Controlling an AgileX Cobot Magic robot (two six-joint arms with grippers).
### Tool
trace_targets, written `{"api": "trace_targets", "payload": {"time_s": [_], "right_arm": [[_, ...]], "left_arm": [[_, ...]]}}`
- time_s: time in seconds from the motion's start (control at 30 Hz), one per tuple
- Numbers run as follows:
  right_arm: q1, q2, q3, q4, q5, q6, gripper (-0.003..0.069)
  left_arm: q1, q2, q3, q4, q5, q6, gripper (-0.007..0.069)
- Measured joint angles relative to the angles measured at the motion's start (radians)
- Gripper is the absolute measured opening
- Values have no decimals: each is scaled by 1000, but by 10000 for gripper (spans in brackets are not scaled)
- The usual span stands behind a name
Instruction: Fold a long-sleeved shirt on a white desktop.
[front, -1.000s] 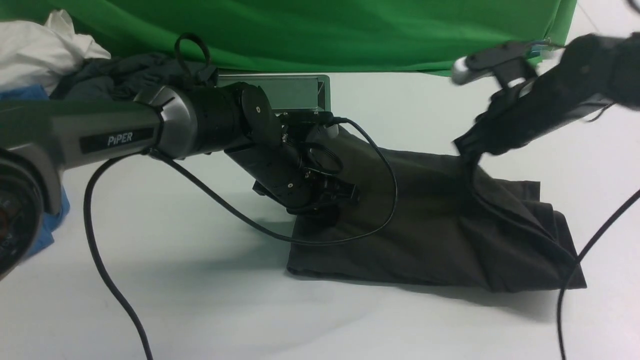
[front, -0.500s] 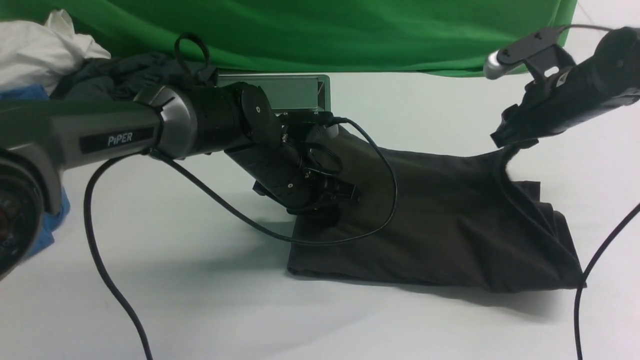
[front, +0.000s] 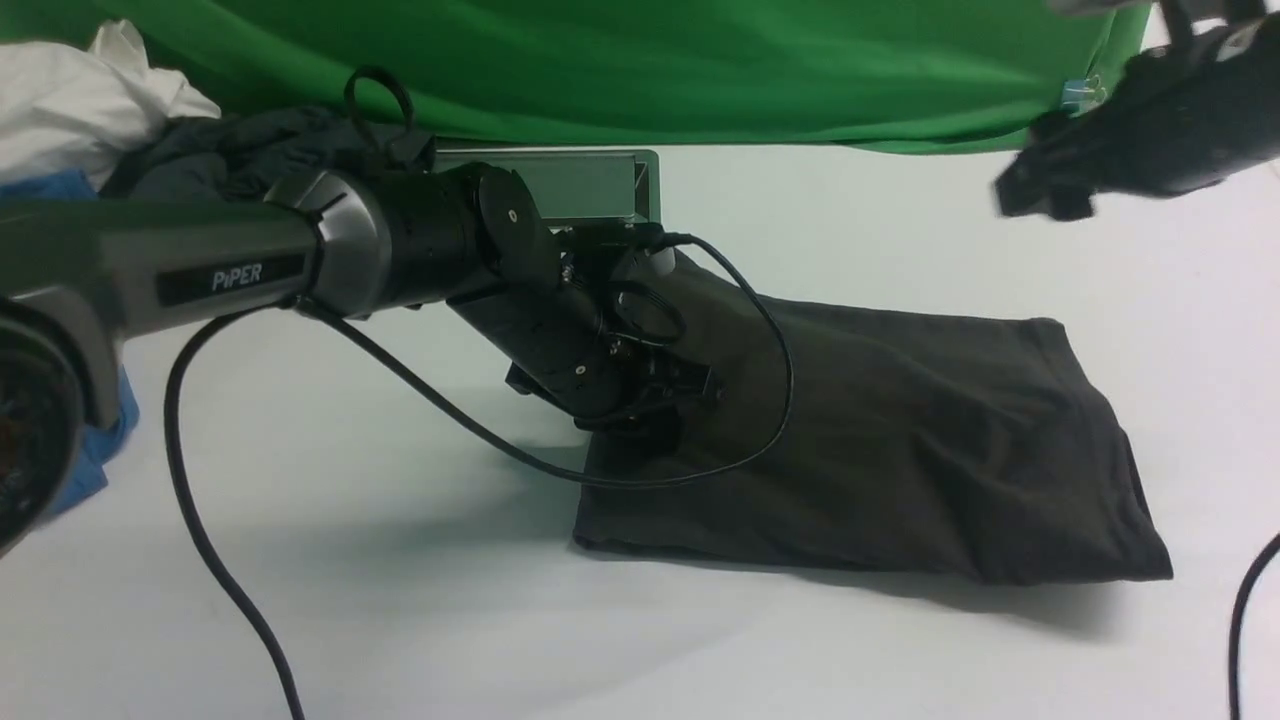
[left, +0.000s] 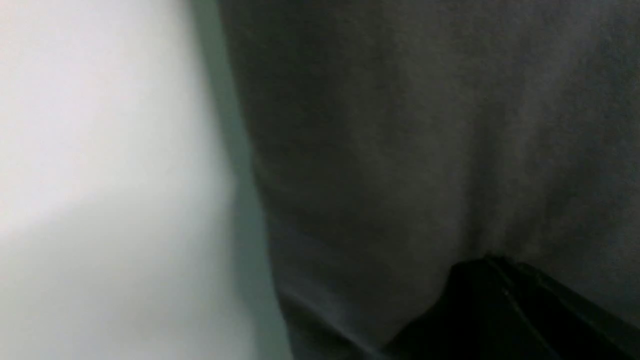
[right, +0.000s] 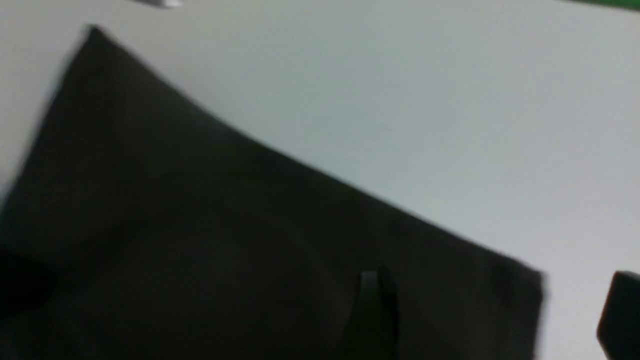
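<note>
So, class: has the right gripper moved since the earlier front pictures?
Yes. The right gripper has risen and swung rightward, toward the green backdrop's lower corner, releasing the long-sleeved shirt, which now lies flat.

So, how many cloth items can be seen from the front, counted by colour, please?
Dark brown: 1, the long-sleeved shirt
White: 1, the white cloth
Dark grey: 1, the grey garment
Blue: 1, the blue garment, partly hidden by the arm
Green: 1, the backdrop
Total: 5
</note>
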Motion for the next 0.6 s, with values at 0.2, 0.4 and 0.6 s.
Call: {"api": "trace_targets", "payload": {"time_s": [0.2,0.4,0.6], "right_arm": [[98,43,0,40,52,-30,168],[171,170,0,26,94,-38,30],[236,316,-2,-16,65,-42,30]], "left_arm": [[0,-159,-2,123,13,-5,57],[1,-323,-11,428,64,-213,223],[3,-428,-11,589,210,-323,373]]}}
